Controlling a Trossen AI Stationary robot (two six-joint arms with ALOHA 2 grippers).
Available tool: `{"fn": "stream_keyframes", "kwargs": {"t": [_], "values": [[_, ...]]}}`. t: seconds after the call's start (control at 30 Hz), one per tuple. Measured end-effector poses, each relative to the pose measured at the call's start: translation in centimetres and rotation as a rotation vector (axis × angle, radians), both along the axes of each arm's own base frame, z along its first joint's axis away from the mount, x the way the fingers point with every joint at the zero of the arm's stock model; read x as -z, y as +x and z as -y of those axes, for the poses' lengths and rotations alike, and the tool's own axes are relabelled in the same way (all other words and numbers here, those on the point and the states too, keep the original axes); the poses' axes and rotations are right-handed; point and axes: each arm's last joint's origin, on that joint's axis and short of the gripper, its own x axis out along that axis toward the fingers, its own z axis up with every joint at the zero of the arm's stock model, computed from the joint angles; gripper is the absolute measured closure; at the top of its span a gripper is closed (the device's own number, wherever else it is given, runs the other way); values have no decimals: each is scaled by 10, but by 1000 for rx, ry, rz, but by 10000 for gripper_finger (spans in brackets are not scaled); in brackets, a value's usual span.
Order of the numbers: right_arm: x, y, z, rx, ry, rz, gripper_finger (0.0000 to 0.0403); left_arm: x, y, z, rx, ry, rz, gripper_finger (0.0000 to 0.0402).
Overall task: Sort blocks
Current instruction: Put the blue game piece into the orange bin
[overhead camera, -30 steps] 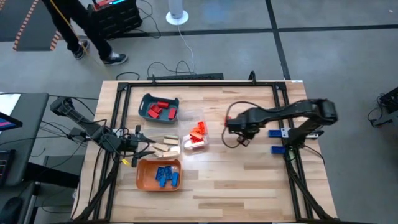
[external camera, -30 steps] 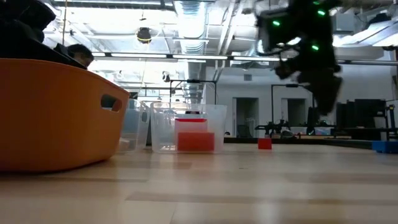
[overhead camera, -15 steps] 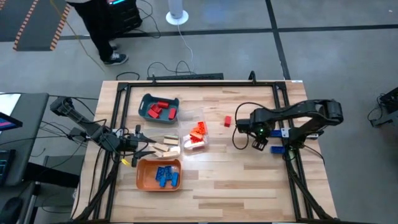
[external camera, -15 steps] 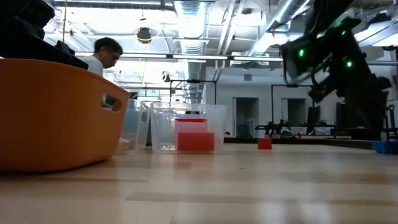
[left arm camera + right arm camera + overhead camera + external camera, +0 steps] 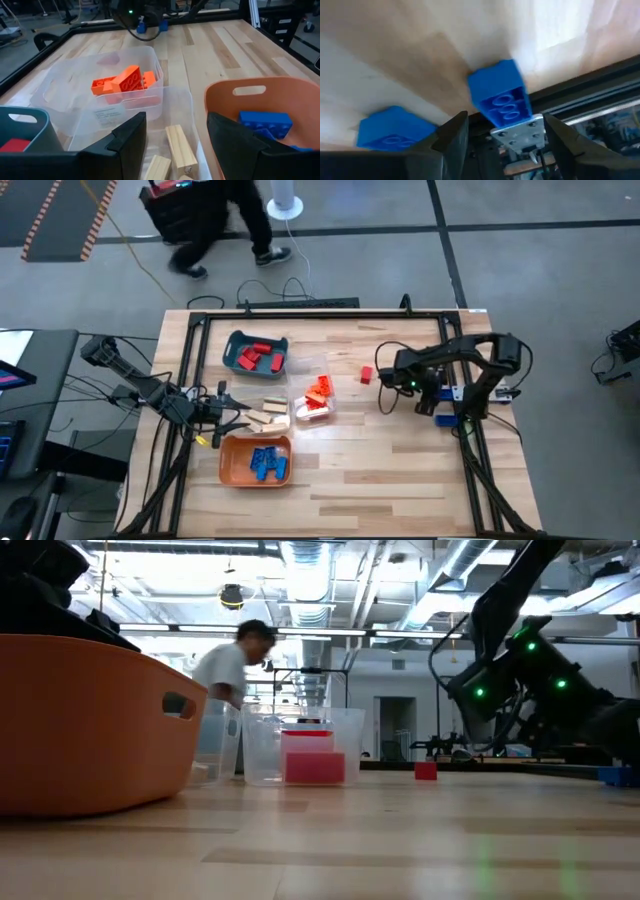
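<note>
Right gripper (image 5: 502,131) open, empty over two blue blocks (image 5: 501,97) at right table edge | left gripper (image 5: 176,131) open, idle over trays | I risk knocking a block off the edge | red block (image 5: 366,374) loose mid-table

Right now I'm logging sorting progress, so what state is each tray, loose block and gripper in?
Teal tray: holds red blocks.
Orange tray: holds blue blocks.
Clear tray: holds orange blocks.
Tan blocks: in a second clear tray.
Red block: loose on the table.
Two blue blocks: unsorted, at the table edge.
Left gripper: open, empty, over the tan blocks.
Right gripper: open, empty, over the two blue blocks.
</note>
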Motion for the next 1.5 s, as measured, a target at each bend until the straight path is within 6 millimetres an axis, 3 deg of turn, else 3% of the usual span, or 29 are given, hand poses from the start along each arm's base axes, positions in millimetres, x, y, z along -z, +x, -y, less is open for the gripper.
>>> {"fn": "stream_keyframes", "kwargs": {"t": [0.2, 0.53, 0.7, 0.87, 1.13, 1.27, 1.5], "values": [[1, -4, 13, 70, 4, -2, 195, 1, 0, 0, 0, 3, -12, 198], [5, -4, 15, 108, 71, 50, 209, 3, -1, 0, 1, -4, -24, 198], [12, 12, 5, -52, 107, 197, 208, 2, -1, 0, 2, -5, -23, 198], [13, 16, -3, -231, 109, 193, 217, 2, -1, 0, 1, -9, -18, 198], [-5, 26, -6, -101, 20, 170, 242, 2, -1, 0, -1, -1, -22, 198], [-16, 26, -2, -1, -10, 193, 225, 2, -1, 0, -4, -3, -18, 198], [-18, 20, 2, 47, 39, 152, 150, 2, -1, 0, -1, -9, -16, 198]]}}
